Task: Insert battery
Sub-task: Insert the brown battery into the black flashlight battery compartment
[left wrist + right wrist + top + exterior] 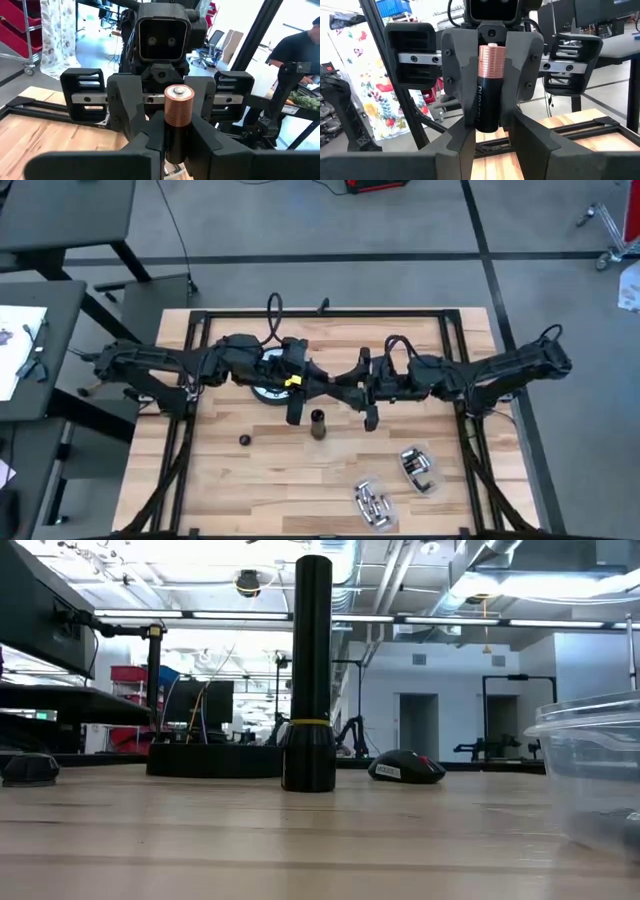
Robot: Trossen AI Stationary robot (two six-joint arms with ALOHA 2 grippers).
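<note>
My left gripper (pixel 175 136) is shut on a battery (pixel 178 107) with a copper top and a black body. It holds the battery in the air over the middle of the table (pixel 322 383). My right gripper (pixel 492 137) faces it from the table's right (pixel 350 388). It is open, its fingertips a little short of the battery (pixel 489 75) and set wider than it. The black flashlight tube (pixel 318 423) stands upright on its wide end (pixel 308 765), just nearer than the grippers. A small black cap (pixel 244 440) lies on the table to its left. My left gripper pinches the battery's black body (pixel 176 145) between its two fingers, which reach in level from the table's left and lie across the battery. The copper end (pixel 490 60) stands above the fingers (pixel 462 80). The battery is upright and lifted clear of the table.
Two clear containers (pixel 372 505) (pixel 420 470) with batteries sit at the near right. A round black and white disc (pixel 265 388) lies under the left arm. A person (pixel 300 45) is in the room beyond the table. Bare wood lies at the near left.
</note>
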